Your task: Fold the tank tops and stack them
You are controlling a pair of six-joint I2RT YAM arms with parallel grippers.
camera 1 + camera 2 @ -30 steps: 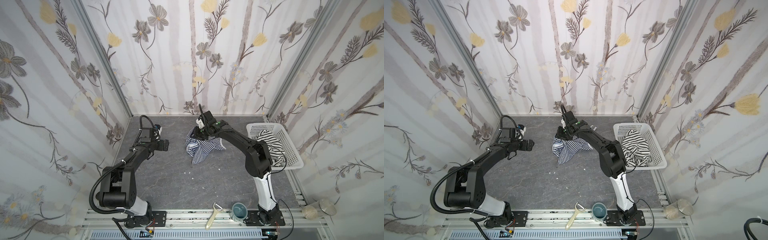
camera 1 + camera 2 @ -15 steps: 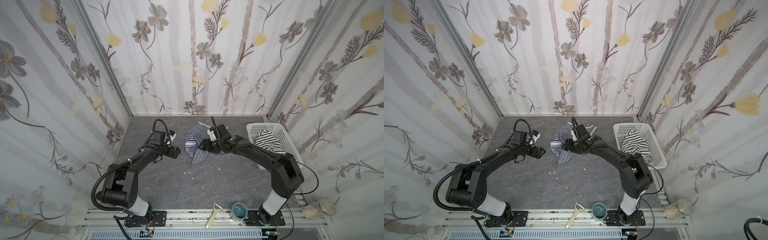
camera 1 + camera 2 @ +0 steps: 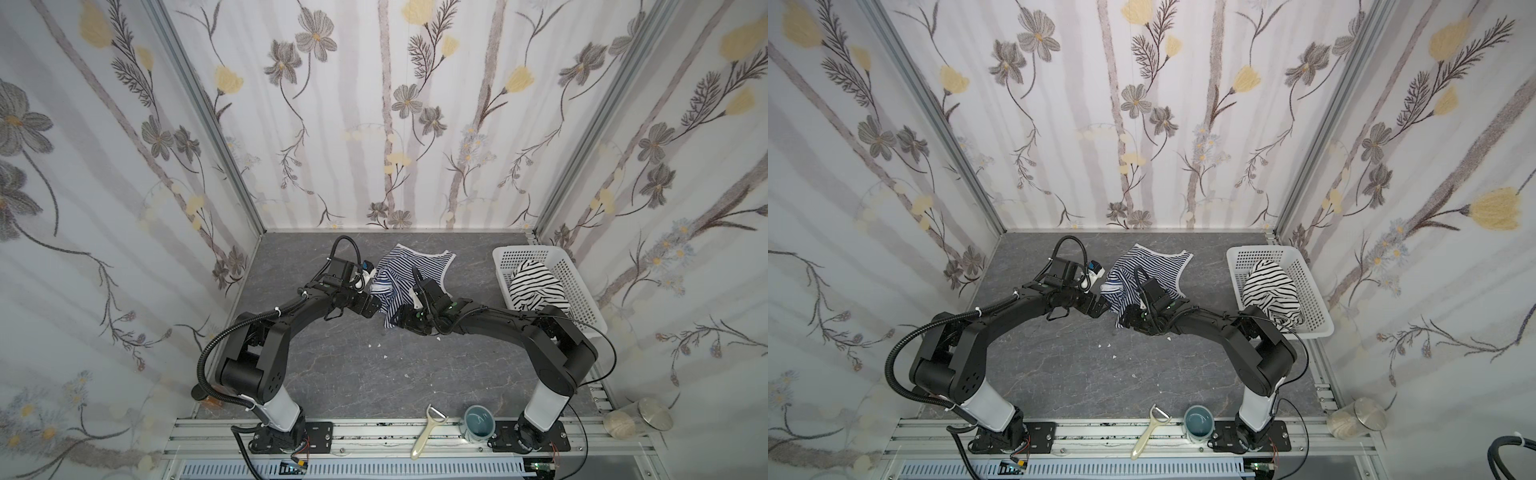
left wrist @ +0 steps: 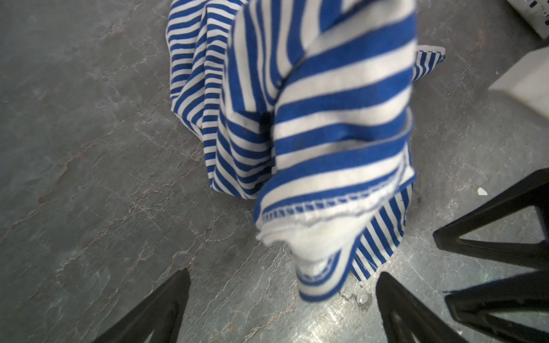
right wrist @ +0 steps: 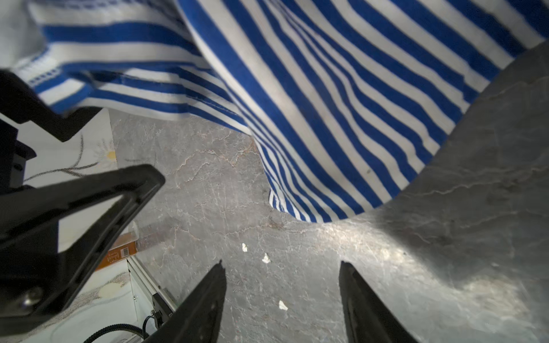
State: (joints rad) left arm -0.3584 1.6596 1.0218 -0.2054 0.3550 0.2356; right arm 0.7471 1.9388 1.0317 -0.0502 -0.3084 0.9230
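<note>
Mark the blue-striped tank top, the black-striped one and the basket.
blue-striped tank top (image 3: 432,261): in a top view, spread far part
black-striped tank top (image 3: 536,286): in a top view, bundle's middle
basket (image 3: 509,259): in a top view, far wall

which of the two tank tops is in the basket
The white top with wide black stripes, bunched in the white basket; the fine blue-striped top lies crumpled on the grey table.

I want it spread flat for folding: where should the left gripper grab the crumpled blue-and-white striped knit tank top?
Likely its stitched white hem corner, coming from the left gripper: it stands raised off the grey table, facing the open jaws.
</note>
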